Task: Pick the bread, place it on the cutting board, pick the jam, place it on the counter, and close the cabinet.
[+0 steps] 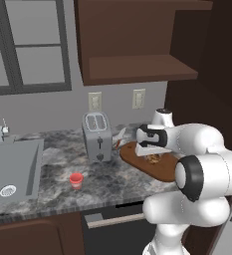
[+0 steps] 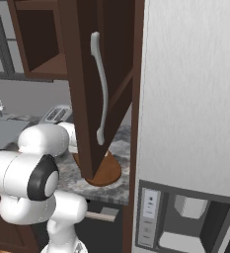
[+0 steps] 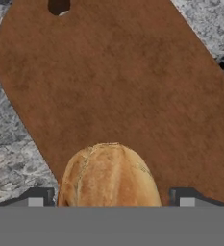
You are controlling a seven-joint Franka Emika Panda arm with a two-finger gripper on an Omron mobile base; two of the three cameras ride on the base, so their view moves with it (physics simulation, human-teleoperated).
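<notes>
Bread (image 3: 108,175) on cutting board (image 3: 118,81) (tool (image 3: 112,198) seemingly open).

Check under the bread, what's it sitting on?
The bread lies on the cutting board, between the open gripper's fingertips, with marbled counter around the board. The board surface directly beneath the loaf is covered.

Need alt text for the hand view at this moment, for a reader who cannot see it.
A golden-brown bread lies on the reddish-brown cutting board, between the two dark fingertips of the gripper, whose jaws stand apart on either side of it. The board, with a hanging hole at its far end, lies on the grey marbled counter.
</notes>
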